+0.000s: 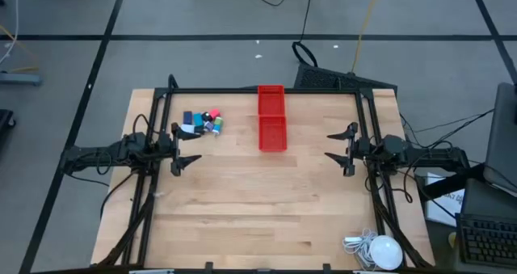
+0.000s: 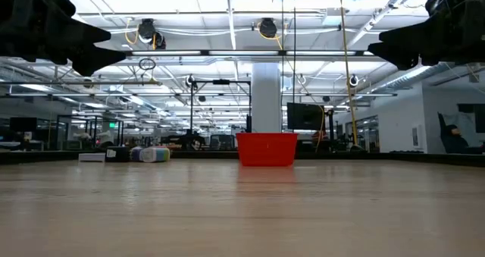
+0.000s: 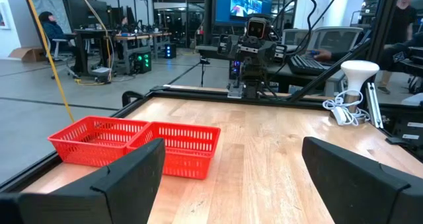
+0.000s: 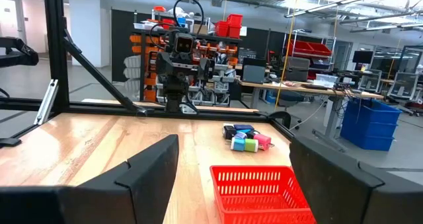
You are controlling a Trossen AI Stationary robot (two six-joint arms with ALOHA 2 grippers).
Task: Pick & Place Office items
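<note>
The office items lie in a small cluster of blue, green, red, black and white pieces on the table's far left part; they also show in the right wrist view and low view. My left gripper hovers open at the table's left side, just nearer than the cluster, fingers pointing toward the table's right. My right gripper hovers open at the right side, fingers pointing left. Both are raised above the tabletop with nothing between their fingers.
Two red baskets stand end to end at the far middle of the table, right of the items. A white round lamp-like thing with a cord sits at the near right corner. A black frame borders the far and side edges.
</note>
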